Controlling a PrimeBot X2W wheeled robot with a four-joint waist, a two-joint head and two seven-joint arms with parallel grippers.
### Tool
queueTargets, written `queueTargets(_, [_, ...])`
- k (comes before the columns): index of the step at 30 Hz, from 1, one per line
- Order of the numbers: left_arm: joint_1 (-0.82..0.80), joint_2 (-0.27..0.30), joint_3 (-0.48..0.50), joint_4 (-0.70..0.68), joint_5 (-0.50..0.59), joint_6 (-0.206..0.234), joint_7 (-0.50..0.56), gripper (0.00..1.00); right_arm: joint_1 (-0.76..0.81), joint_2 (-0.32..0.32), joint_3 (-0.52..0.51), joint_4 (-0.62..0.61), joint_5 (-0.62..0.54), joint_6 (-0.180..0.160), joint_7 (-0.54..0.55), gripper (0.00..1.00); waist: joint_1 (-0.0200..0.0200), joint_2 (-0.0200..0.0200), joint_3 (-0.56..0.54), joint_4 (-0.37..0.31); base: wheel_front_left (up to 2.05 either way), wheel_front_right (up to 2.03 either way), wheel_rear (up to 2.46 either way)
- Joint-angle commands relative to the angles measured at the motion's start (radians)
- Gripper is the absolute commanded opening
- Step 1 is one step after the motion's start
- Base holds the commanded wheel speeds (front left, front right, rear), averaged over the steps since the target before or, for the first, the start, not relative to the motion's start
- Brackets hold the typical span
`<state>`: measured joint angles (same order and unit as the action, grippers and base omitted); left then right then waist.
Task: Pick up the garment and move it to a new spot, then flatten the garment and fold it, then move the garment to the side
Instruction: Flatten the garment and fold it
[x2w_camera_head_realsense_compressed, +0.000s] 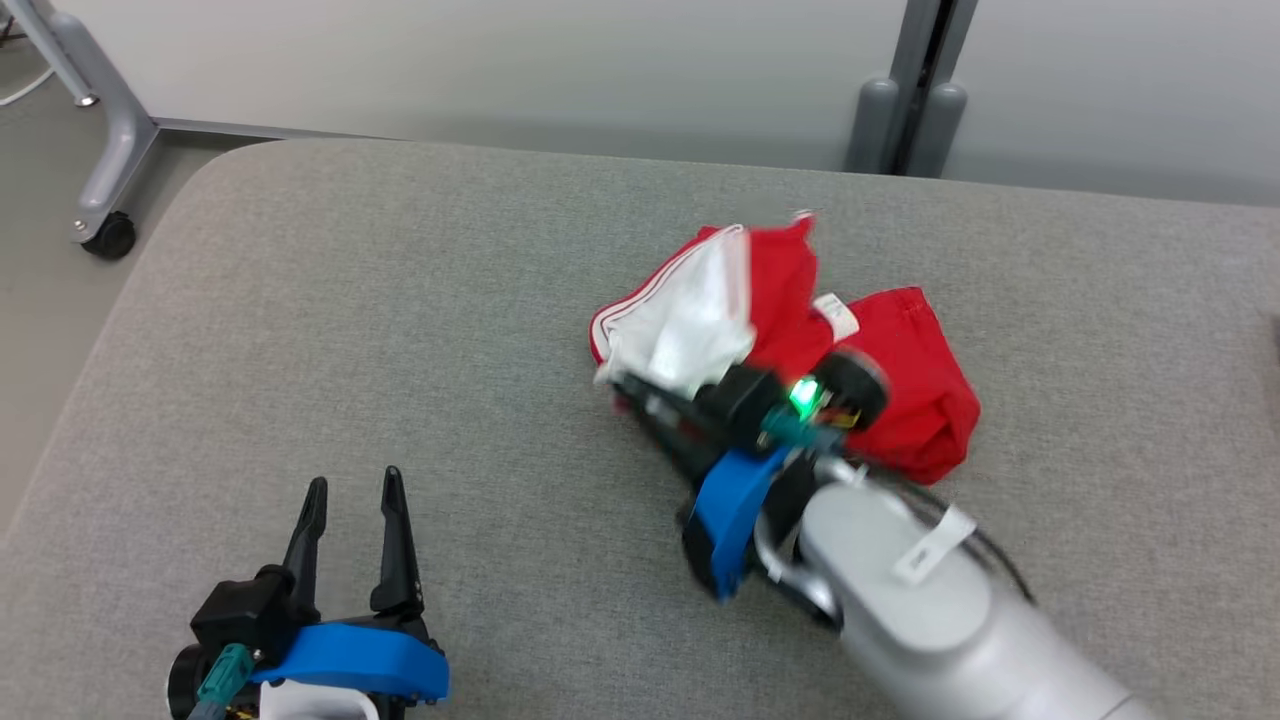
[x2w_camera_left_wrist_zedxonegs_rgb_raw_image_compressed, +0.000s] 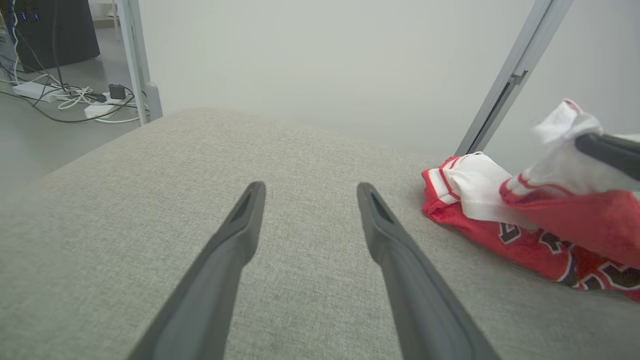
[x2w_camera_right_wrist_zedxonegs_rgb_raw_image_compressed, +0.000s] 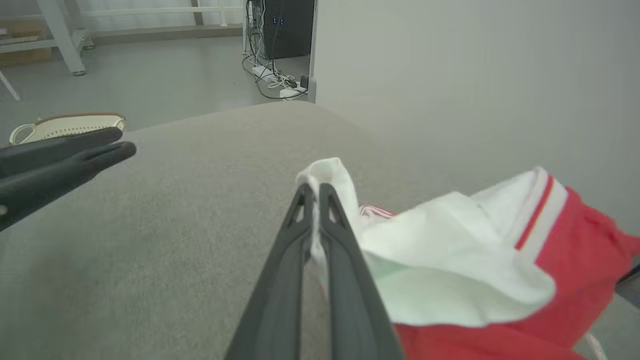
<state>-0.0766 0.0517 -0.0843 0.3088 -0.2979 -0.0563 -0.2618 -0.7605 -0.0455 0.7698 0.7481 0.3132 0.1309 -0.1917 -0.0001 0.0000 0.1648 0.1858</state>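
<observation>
Garment: a crumpled red garment (x2w_camera_head_realsense_compressed: 900, 370) with white lining lies right of centre on the grey padded surface (x2w_camera_head_realsense_compressed: 400, 300), one part raised off it.
Right gripper: the right gripper (x2w_camera_right_wrist_zedxonegs_rgb_raw_image_compressed: 312, 192) has its two fingers pressed together on a fold of the white fabric at the garment's left edge. In the left wrist view that pinched fold stands higher than the rest of the heap.
Left gripper: the left gripper (x2w_camera_head_realsense_compressed: 355, 482) has its fingers spread wide with nothing between them, above bare surface.
Garment to left gripper: well apart, with the garment off to that gripper's right.
Garment markings: dark lettering with a white outline shows on the red cloth in the left wrist view.
</observation>
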Motion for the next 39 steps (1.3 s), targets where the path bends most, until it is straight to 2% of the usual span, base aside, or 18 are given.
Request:
queueTargets(1, [0.009,-0.002,0.003,-0.006,-0.001,0.002,-0.005,1.0,0.02,-0.009,0.035,-0.01,0.024,0.0,0.007,0.0,0.0001,0.0,0.0,0.005,0.0,0.0,0.0])
queueTargets(7, [0.021,-0.001,0.015,-0.015,0.001,0.003,-0.005,1.0,0.082,-0.006,0.217,-0.016,0.065,0.0,0.019,0.0,0.0001,0.0,-0.002,0.011,0.0,0.0,0.0])
queueTargets(8, [0.022,-0.002,0.016,-0.016,0.001,0.003,-0.005,1.0,0.089,-0.006,0.244,-0.019,0.07,0.0,0.02,0.05,0.0001,0.0,-0.001,0.01,0.0,0.0,0.0])
queueTargets(10, [0.021,-0.001,0.015,-0.015,0.0,0.002,-0.005,1.0,0.104,-0.006,0.288,-0.032,0.088,0.0,0.023,0.51,0.0001,0.0,-0.001,0.005,0.0,0.0,0.0])
queueTargets(11, [0.02,-0.002,0.015,-0.015,0.0,0.001,-0.005,1.0,0.104,-0.007,0.3,-0.038,0.098,0.0,0.02,1.0,0.0001,0.0,0.0,0.001,0.0,0.0,0.0])
queueTargets(14, [0.02,-0.001,0.01,-0.016,-0.007,0.003,-0.005,1.0,0.088,-0.007,0.299,-0.04,0.117,0.0,0.0,1.0,0.0001,0.0,0.0,-0.014,0.0,0.0,0.0])
queueTargets(17, [0.021,-0.002,0.006,-0.017,-0.01,0.006,-0.005,1.0,0.064,-0.007,0.242,-0.032,0.126,0.0,-0.032,1.0,0.0001,0.0,-0.001,-0.029,0.0,0.0,0.0])
queueTargets(22, [0.02,-0.002,-0.001,-0.024,-0.012,0.01,-0.005,1.0,0.018,-0.01,0.053,0.045,0.07,0.0,-0.06,1.0,0.0001,0.0,-0.002,-0.047,0.0,0.0,0.0])
queueTargets(24, [0.018,-0.001,-0.005,-0.026,-0.014,0.01,-0.005,1.0,-0.007,-0.033,-0.028,0.092,0.036,0.0,-0.063,1.0,0.0001,0.0,0.001,-0.05,0.0,0.0,0.0])
queueTargets(30, [0.004,-0.001,-0.027,-0.029,-0.021,0.01,-0.005,1.0,-0.081,-0.086,-0.185,0.252,-0.052,0.0,0.051,1.0,0.0001,0.0,0.02,-0.034,0.0,0.0,0.0])
queueTargets(39, [-0.014,-0.001,-0.051,-0.022,-0.039,0.017,-0.005,1.0,-0.13,-0.105,-0.223,0.358,-0.051,0.0,0.195,1.0,0.0001,0.0,0.046,0.01,0.0,0.0,0.0])
